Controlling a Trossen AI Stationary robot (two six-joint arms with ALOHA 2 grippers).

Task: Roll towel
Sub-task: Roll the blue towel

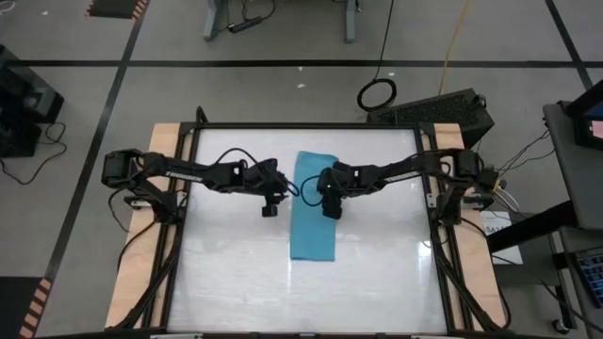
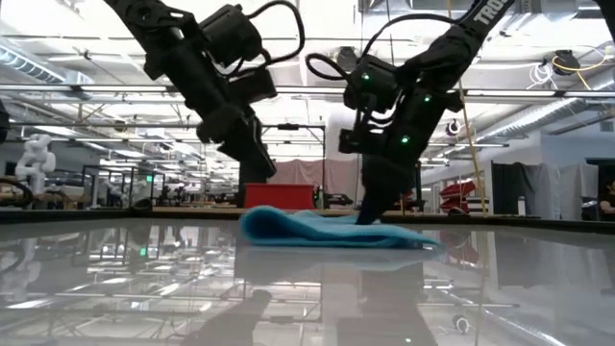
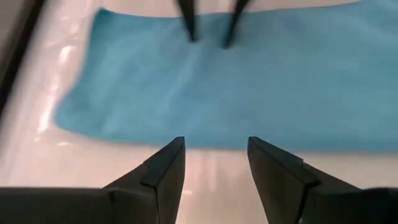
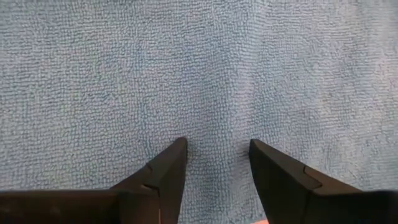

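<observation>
Left gripper [image 1: 270, 209] raised, jaws parted, empty. Right gripper [image 1: 331, 209] lowered, jaws parted, tips down.

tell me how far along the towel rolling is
Done so far: the towel lies as a long folded strip mid-table; no roll shows, though the low view shows a rounded fold at one end. In hand: the right gripper is open, its tips down on the cloth, pinching nothing; the left gripper is open just beside the towel's edge, over bare table. Left: the whole roll.
</observation>
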